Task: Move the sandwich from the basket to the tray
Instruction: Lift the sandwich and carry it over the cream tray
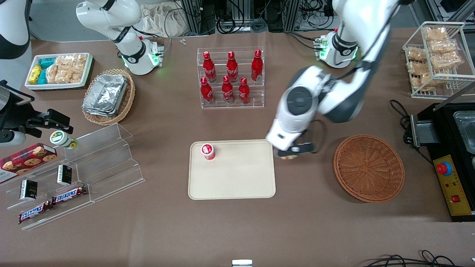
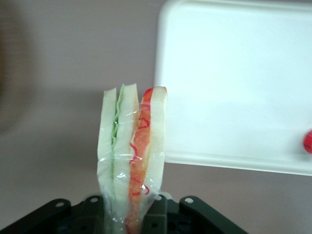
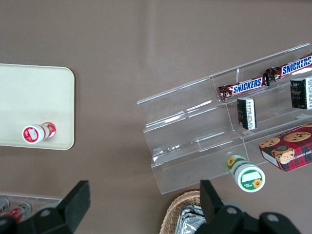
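My left gripper (image 1: 291, 152) is shut on the sandwich (image 2: 131, 156), a plastic-wrapped wedge of white bread with green and orange-red filling. It holds the sandwich (image 1: 288, 157) above the table, between the round reddish-brown basket (image 1: 369, 168) and the cream tray (image 1: 237, 178), close to the tray's edge. The basket has nothing in it. In the left wrist view the tray's corner (image 2: 234, 87) lies just past the sandwich tip, and the black fingers (image 2: 161, 214) press both sides of the wrap.
A small red-and-white cup (image 1: 208, 151) stands on the tray near its corner toward the parked arm. A clear rack of red bottles (image 1: 231, 78) stands farther from the camera than the tray. A black machine (image 1: 447, 155) sits beside the basket.
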### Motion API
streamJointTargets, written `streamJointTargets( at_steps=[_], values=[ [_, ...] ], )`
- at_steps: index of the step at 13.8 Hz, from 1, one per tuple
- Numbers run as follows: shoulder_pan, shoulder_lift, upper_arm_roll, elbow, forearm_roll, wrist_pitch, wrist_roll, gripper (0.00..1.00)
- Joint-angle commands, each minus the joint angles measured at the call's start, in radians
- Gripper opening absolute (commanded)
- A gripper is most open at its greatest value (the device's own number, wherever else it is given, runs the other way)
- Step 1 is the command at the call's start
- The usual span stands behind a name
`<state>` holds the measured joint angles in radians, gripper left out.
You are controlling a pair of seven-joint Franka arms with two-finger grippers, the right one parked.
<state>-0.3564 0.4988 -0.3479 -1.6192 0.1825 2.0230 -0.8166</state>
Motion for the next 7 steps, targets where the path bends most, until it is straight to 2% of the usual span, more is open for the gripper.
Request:
streamJointTargets(
  at_steps=[1, 3, 6, 7],
  values=[
    [-0.042, 0.137, 0.009, 0.031, 0.166, 0.171, 0.031, 0.02],
    [-0.039, 0.205, 0.009, 0.031, 0.309, 0.293, 0.057, 0.05],
    [-0.033, 0.231, 0.013, 0.036, 0.331, 0.313, 0.105, 0.05],
    [-0.03, 0.236, 0.017, 0.039, 0.328, 0.315, 0.128, 0.11]
  ],
)
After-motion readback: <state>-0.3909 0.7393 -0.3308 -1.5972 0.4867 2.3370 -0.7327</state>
